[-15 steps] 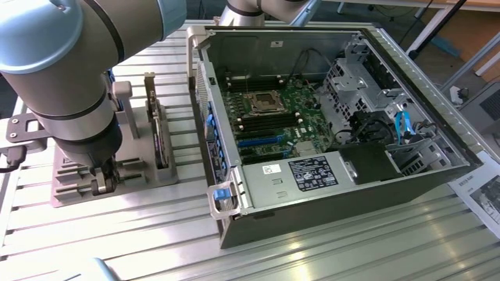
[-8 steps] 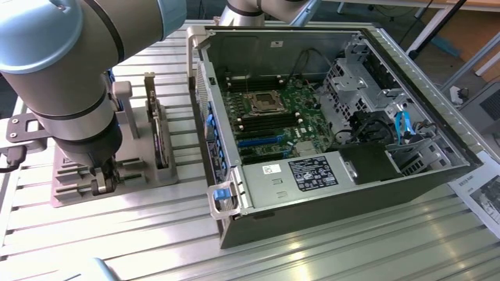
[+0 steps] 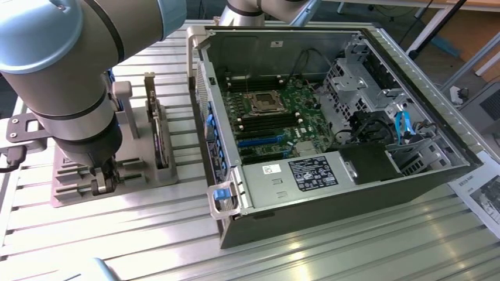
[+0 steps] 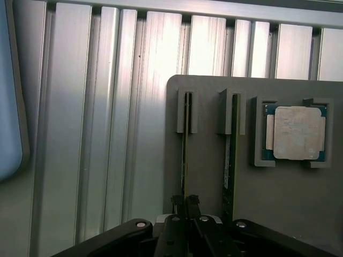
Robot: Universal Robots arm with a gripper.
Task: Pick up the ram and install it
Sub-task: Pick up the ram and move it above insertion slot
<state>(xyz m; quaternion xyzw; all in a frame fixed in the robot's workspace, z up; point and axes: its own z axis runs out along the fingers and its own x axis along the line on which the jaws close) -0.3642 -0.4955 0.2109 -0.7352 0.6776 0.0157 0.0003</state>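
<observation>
The job is at the picking-up step. The pincer [image 4: 185, 202] is down on the grey holder [image 4: 209, 176]. Its two fingers are pressed together on the ram [image 4: 185, 144], pinching the thin stick from both sides. The ram stands on its edge in the holder's slots and is not lifted yet. A second stick [image 4: 229, 155] just like it stands beside it, and the square silver chip [image 4: 296, 133] lies in its own little nest (the pincer touches neither of them).

I think getting the ram out calls for a straight pull up, so it does not tip or scrape in the slots.

The open computer box [image 3: 273, 35] stands just beside the holder, on the exterior view's right, with its green board [image 3: 273, 117] showing inside.

Everything sits on a desk [image 4: 107, 134] made of shiny metal bars with grooves between them. A printed paper [image 3: 480, 196] lies on the desk past the box, far to the exterior view's right.
</observation>
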